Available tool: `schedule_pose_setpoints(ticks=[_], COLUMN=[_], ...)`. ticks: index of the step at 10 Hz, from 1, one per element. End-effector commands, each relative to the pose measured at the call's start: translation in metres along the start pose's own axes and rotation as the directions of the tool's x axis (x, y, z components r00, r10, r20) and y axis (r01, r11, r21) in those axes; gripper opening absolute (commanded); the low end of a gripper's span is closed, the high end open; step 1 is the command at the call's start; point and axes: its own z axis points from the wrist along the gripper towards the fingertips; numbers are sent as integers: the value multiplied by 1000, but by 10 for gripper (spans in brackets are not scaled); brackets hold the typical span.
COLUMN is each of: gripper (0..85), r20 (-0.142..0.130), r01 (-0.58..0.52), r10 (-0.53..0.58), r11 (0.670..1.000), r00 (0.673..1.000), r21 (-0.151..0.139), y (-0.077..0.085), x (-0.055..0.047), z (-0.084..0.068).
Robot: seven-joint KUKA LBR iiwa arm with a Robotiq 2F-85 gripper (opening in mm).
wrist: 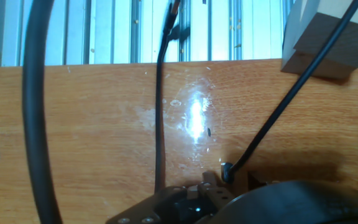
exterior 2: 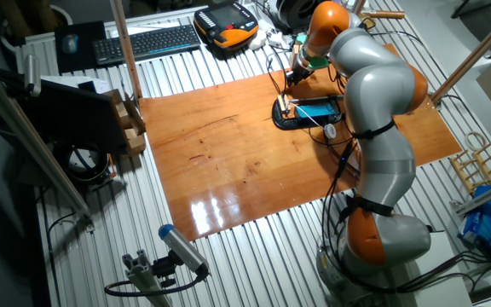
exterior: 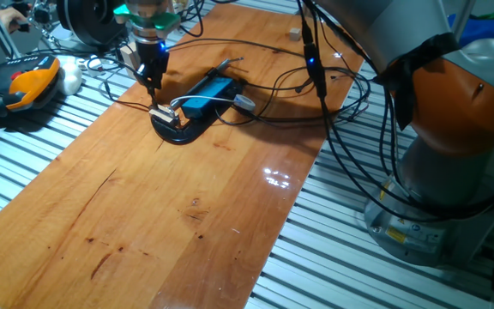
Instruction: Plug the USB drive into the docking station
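1. Toward the far end of the long wooden tabletop [exterior: 170, 206], the flat bright-blue rectangular docking station [exterior: 208, 95] lies in a flat black frame with a rounded end, with several thin dark cables [exterior: 273, 90] running off it.
2. Just above its near end hangs the dark two-finger gripper [exterior: 153, 79] of the grey-and-orange arm [exterior 2: 373, 94]. I cannot tell how far apart the fingers stand, nor whether they hold the USB drive; no drive can be made out in any view.
3. A small silvery piece [exterior: 163, 114] sits at the station's near end, directly beneath the fingers; its nature is unclear.
4. The hand view shows mostly wood, glare and black cables [wrist: 160, 112], so alignment with a port cannot be checked there.
5. Risks, as I judge them: a slightly tilted or offset approach could jam the plug against the housing; the light station could slide or shift in its flat frame; loose cables could snag the fingers.
6. No brand, label or writing is legible; the orange-and-black handheld device [exterior: 28, 83] at the table's edge is too small to read.
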Motion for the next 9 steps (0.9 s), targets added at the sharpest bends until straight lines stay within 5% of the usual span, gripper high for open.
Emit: schedule_pose_setpoints(ticks=[1,9], gripper=[340,340], r20=[-3,-35], r01=[1,-3], r10=[-1,3], r11=[1000,1000], r00=[1000,999], r21=[-2,-7], y=[0,0], x=[0,-3], z=[1,1])
